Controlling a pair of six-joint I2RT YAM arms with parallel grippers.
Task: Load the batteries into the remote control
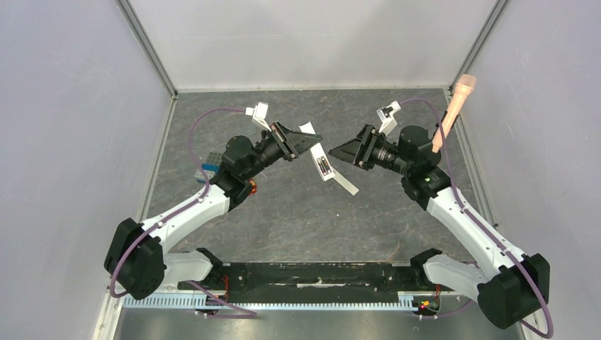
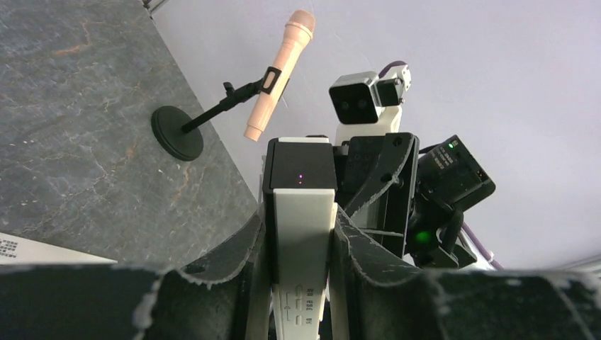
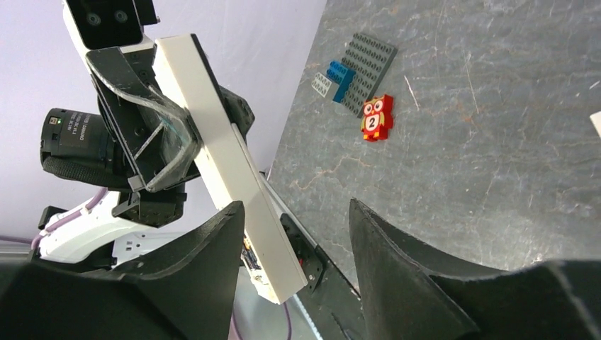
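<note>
Left claw tight, right claw wide

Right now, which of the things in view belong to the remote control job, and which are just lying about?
For the job:
- remote control, gripped in the left claw
- right claw, open, close to the remote's end

Lying about:
- pink microphone on its stand
- grey studded plate
- blue brick
- red owl toy

Grey marbled tabletop between pale lilac walls
</note>
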